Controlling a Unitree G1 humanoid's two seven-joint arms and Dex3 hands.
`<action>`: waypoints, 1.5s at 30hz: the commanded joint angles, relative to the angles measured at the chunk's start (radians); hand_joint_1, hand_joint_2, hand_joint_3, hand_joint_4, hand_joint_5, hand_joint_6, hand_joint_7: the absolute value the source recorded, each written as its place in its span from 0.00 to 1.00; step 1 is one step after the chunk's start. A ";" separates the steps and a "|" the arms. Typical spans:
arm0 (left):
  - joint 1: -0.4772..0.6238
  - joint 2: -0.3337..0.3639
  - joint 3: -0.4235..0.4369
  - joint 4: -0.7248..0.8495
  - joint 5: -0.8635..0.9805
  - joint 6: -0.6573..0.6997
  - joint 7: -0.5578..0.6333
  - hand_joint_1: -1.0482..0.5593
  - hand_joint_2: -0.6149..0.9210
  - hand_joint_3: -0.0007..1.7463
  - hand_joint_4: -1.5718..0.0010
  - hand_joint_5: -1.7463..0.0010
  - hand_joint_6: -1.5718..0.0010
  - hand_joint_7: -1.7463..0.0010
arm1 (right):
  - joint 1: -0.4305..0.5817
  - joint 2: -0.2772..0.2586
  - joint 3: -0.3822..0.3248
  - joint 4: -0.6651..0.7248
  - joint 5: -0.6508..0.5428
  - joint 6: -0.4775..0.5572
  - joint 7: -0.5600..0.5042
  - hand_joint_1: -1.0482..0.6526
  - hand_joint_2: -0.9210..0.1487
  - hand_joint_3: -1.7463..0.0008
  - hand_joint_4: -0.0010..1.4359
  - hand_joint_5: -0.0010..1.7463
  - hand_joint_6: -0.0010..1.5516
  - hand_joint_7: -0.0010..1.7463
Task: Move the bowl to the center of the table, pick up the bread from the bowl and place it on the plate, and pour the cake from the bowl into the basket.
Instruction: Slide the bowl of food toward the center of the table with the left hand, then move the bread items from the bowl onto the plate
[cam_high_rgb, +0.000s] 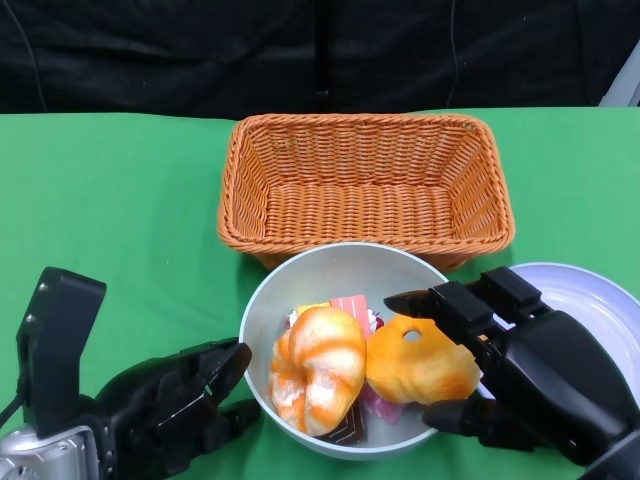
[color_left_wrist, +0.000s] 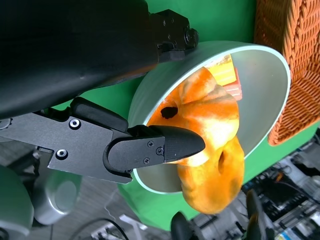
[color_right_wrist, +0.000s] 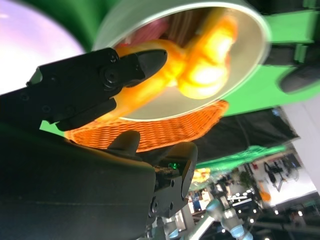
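The grey bowl stands at the table's near middle, just in front of the wicker basket. In it lie a striped croissant-like bread and pink and yellow cake pieces. A round orange bread sits over the bowl's right rim, and my right hand is open around it with fingers on top and thumb below. My left hand is open beside the bowl's left wall; its fingertips reach over the rim. The lilac plate lies at the right, partly under my right hand.
The basket holds nothing and nearly touches the bowl's far rim. A green cloth covers the table, with a black backdrop behind. Open cloth lies left of the basket and bowl. The plate reaches the table's right edge.
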 joint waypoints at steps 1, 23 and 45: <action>0.016 0.036 -0.014 -0.037 0.044 -0.034 0.004 0.25 1.00 0.26 0.96 0.98 0.97 0.99 | -0.028 -0.039 0.004 0.063 -0.043 0.001 -0.033 0.33 0.02 0.99 0.00 0.51 0.09 0.32; 0.144 0.155 -0.099 -0.241 0.274 -0.271 -0.016 0.33 1.00 0.26 0.87 0.93 0.89 0.97 | -0.145 -0.046 0.034 0.392 0.093 -0.299 -0.353 0.60 0.72 0.08 0.73 0.94 0.63 0.75; 0.185 0.160 -0.079 -0.253 0.300 -0.341 -0.020 0.34 1.00 0.25 0.88 0.91 0.88 0.98 | -0.152 -0.001 -0.072 0.284 0.160 -0.416 -0.465 0.56 0.80 0.01 0.75 1.00 0.56 0.96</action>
